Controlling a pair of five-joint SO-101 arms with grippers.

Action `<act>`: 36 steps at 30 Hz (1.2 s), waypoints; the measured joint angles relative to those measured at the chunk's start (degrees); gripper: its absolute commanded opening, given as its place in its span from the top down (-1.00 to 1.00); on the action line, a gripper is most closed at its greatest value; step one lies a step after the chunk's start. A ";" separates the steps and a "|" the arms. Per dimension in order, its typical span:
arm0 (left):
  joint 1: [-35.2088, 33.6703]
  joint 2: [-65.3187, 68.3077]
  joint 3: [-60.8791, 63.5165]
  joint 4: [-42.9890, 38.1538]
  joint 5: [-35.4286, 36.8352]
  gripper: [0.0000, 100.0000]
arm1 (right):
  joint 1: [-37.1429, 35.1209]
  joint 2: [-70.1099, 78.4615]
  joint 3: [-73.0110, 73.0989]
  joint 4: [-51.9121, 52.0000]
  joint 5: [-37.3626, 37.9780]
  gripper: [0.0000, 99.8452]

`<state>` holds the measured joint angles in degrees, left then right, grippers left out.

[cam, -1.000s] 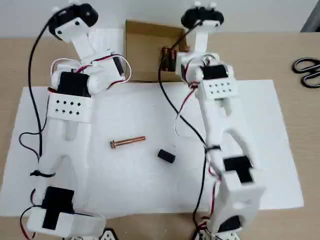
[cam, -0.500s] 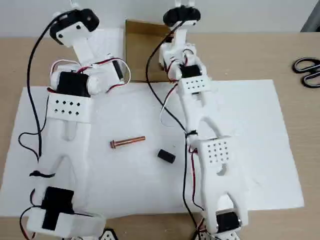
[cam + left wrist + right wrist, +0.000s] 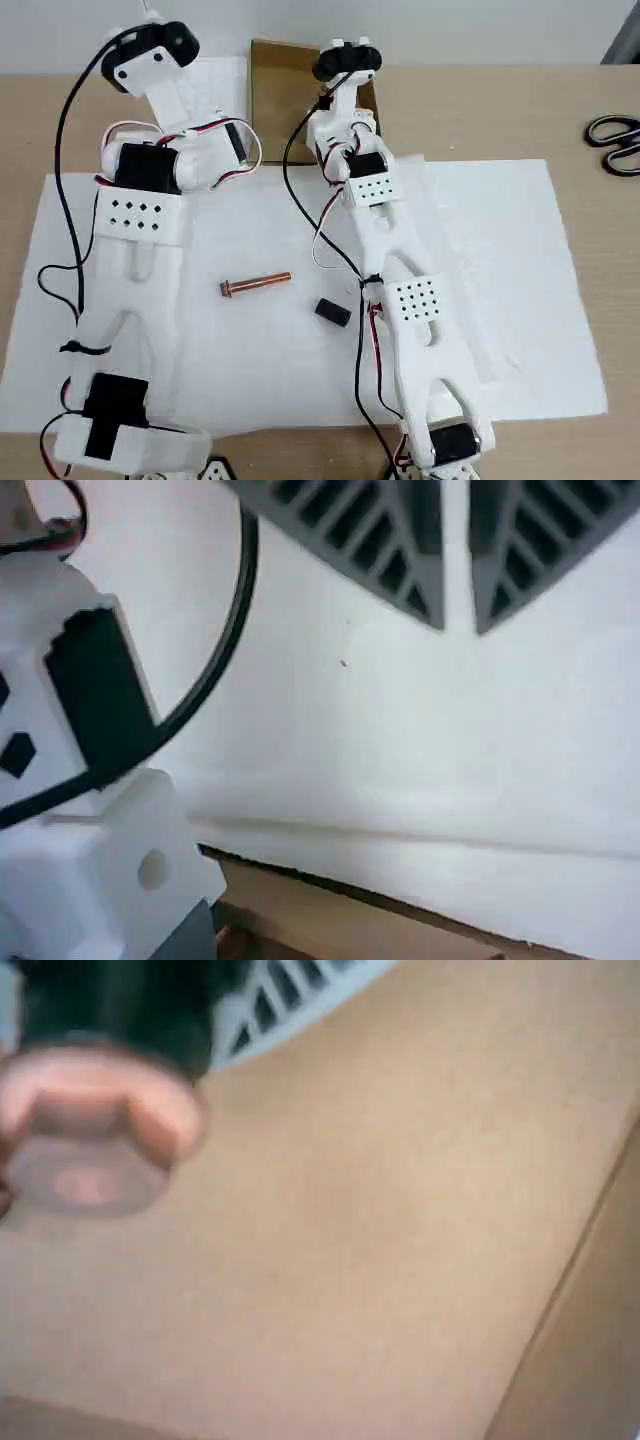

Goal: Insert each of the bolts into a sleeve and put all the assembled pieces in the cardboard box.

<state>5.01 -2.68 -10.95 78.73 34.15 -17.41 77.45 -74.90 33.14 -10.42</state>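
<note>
- Since a second ago, the right arm has swung to its left across the white paper (image 3: 500, 260). It now reaches over the cardboard box (image 3: 285, 70), whereas before it hung by the box's right wall. The left arm, the loose bolt and the loose sleeve have kept their places.
- An assembled piece (image 3: 100, 1110) hangs above the bare brown floor of the box in the right wrist view. It is a copper bolt with its round head toward the camera and a black sleeve around its shank.
- The right pincer (image 3: 330, 100) is clenched on that assembled piece, and one grey ribbed finger (image 3: 290, 995) shows just beside it.
- The loose bolt (image 3: 256, 284), also copper, lies flat on the paper between the two arms with its head toward the left arm.
- The loose sleeve (image 3: 333, 312), short and black, lies on the paper near the bolt's tip but apart from it, close to the right arm's forearm.
- The left pincer (image 3: 457, 570) hangs over the paper just beside the box's left edge. Its grey ribbed fingers are drawn together to a thin slit, with nothing between them.
- The paper covers the middle of the wooden tabletop (image 3: 500, 110), and the box stands at its far edge.
- Scissors (image 3: 615, 142) lie on the bare wood well off to the right.
</note>
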 measured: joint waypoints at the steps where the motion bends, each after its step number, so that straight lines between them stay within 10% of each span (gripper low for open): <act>1: 0.00 0.00 0.00 0.00 0.00 0.99 | -0.09 0.00 -0.26 0.79 0.00 0.58; 16: 0.00 0.00 0.00 0.00 0.00 0.99 | -0.35 -0.18 -17.93 14.59 -0.09 0.57; 28: 0.00 -3.52 0.00 0.26 0.00 0.99 | -1.76 -17.05 -19.16 62.42 5.27 0.57; 36: 0.00 -8.00 -0.09 9.67 0.00 0.99 | 0.00 -21.63 -17.76 66.11 10.55 0.57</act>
<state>5.01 -10.68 -11.03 88.40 34.15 -17.41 55.82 -92.66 99.25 0.13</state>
